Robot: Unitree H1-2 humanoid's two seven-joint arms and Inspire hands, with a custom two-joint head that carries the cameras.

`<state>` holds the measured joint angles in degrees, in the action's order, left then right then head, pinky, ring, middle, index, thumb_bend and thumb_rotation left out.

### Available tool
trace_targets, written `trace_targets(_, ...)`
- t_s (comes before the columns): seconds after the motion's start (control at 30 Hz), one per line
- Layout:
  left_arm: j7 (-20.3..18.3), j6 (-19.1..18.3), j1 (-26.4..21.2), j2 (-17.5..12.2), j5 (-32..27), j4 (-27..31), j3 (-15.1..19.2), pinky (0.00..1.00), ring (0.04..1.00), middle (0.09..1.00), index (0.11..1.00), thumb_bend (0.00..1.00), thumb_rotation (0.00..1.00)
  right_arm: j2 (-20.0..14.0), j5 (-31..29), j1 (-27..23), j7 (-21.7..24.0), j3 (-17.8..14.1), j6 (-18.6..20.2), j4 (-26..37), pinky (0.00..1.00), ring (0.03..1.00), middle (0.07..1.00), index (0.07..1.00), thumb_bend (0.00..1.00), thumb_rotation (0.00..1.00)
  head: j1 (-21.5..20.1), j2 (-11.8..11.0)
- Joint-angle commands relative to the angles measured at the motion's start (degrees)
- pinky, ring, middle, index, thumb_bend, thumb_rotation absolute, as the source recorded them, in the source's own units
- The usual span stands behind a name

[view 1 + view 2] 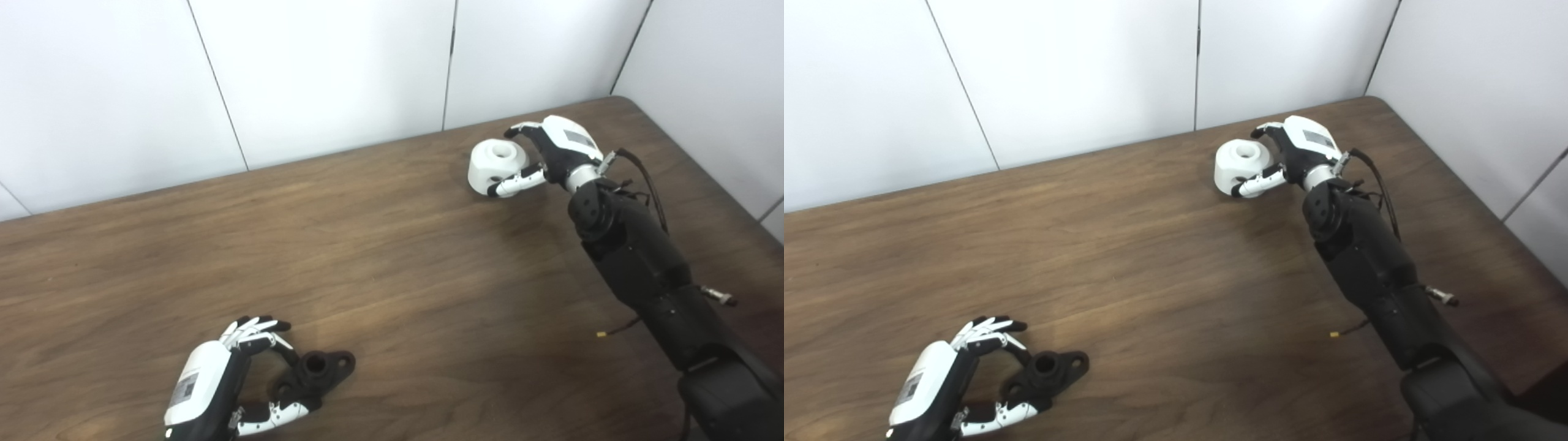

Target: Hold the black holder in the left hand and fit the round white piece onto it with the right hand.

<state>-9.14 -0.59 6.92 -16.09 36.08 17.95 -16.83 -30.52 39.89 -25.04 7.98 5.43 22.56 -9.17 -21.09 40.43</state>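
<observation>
- Black holder (pixel 315 373) flat on the worktop (pixel 392 257) near the front edge, left hand (pixel 214 383) cupped around it, fingers and thumb touching.
- Round white piece (pixel 497 164) near the far right corner, right hand (pixel 551 153) wrapped around it.

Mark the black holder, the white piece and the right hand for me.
black holder (pixel 318 369), left eye view, on its raised round socket.
white piece (pixel 493 160), left eye view, on its top face beside the hole.
right hand (pixel 560 147), left eye view, on the back of the hand.
</observation>
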Motion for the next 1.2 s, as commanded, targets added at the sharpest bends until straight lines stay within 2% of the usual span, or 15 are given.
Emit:
trace_targets(0.0, -1.7, -1.0, 1.2, -0.4, 0.2, -0.4, -0.4, 0.93, 0.88, 0.797, 0.484, 0.52, 0.04, -2.2, 0.3, -3.0, -1.6, -1.2, -0.4, 2.4, 0.83, 0.941, 0.905, 0.801, 0.84, 0.38, -0.1, 0.0)
trace_targets(0.17, -1.5, -0.7, 1.2, -0.4, 0.3, -0.5, -0.5, 0.92, 0.877, 0.796, 0.484, 0.52, 0.04, -2.6, 0.4, -3.1, -1.4, -0.9, -0.3, 2.3, 0.83, 0.938, 0.904, 0.798, 0.83, 0.37, 0.0, 0.1)
trace_targets(0.73, -1.8, -1.2, 1.4, -0.5, 0.2, 0.1, -0.3, 0.93, 0.878, 0.797, 0.484, 0.52, 0.04, -2.5, 0.4, -3.2, -0.9, -0.3, -0.5, 2.6, 0.79, 0.908, 0.861, 0.677, 0.82, 0.33, 0.2, 0.4)
trace_targets(1.17, -1.7, -1.1, 1.3, -0.5, 0.0, 0.0, -0.2, 0.93, 0.878, 0.797, 0.484, 0.52, 0.04, -2.7, 0.6, -2.9, -1.5, 0.2, -1.2, 2.5, 0.77, 0.897, 0.851, 0.634, 0.81, 0.3, 0.3, 0.5)
